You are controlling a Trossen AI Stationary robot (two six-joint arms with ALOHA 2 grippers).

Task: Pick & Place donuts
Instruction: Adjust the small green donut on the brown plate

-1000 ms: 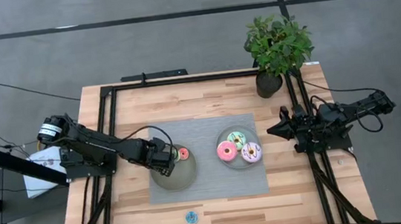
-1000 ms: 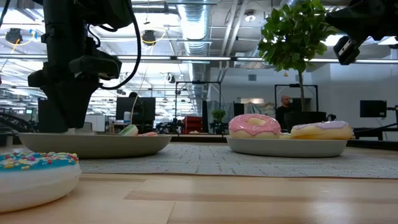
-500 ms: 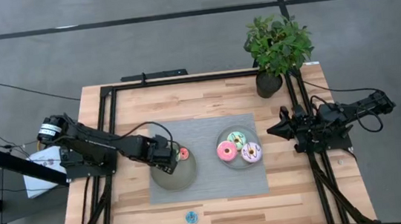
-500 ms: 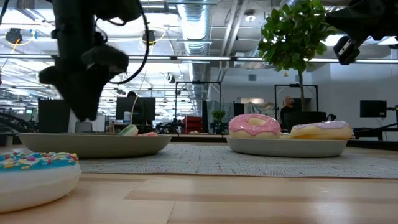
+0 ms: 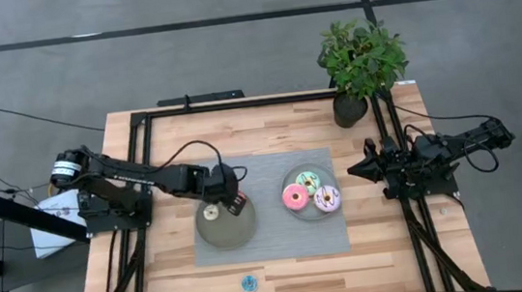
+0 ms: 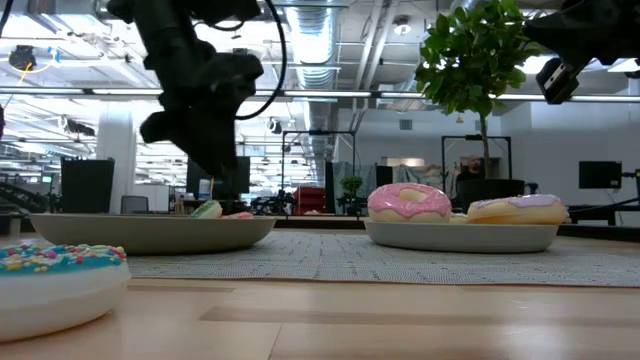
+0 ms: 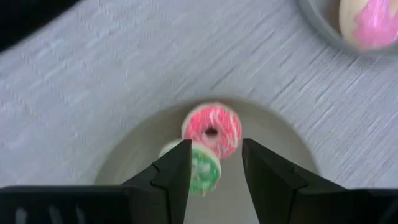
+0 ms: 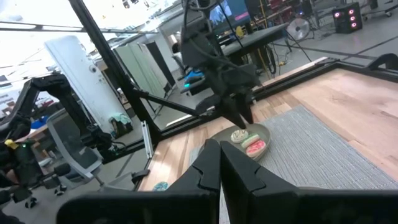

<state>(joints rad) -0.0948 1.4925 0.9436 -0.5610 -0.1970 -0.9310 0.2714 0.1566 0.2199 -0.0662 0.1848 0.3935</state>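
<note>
Wooden surface (image 5: 269,130), grey mat (image 5: 272,247) at centre. Left plate (image 5: 226,229): cream donut (image 5: 211,212), red donut (image 7: 212,129), green donut (image 7: 200,169). Right plate (image 5: 293,211): three larger donuts. Blue donut (image 5: 248,283) near front edge. Left pincer (image 7: 214,165) released above left plate; right pincer (image 8: 219,177) clenched, empty, at right edge.

Both arms (image 5: 139,183) matte black, jointed, looping black cables.

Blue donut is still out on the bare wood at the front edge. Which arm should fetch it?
Left, probably. Its pincer hangs open over the left plate, nearer the blue donut. The right pincer is parked at the table's right edge.
</note>
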